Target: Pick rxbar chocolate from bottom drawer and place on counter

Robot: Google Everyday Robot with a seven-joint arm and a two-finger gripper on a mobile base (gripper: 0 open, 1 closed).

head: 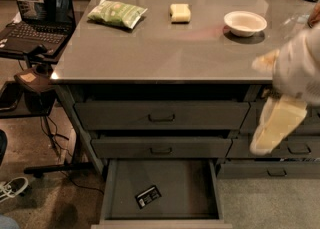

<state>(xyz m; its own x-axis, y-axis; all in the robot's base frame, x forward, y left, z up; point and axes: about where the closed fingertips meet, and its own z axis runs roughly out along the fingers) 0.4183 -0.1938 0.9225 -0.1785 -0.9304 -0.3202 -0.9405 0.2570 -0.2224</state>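
The rxbar chocolate [148,196] is a small black wrapper with white print. It lies flat on the floor of the open bottom drawer [200,193], toward its front left. The counter [165,48] is a grey glossy top above the drawers. My gripper [272,128] hangs at the right, in front of the right-hand drawer column at the height of the upper two drawers. It is well above and to the right of the bar and holds nothing that I can see.
On the counter are a green snack bag [117,13], a pale yellow block [180,13] and a white bowl [245,23]. The two handled drawers [161,118] above are closed. A side stand with a laptop [37,10] is at the left, with cables below.
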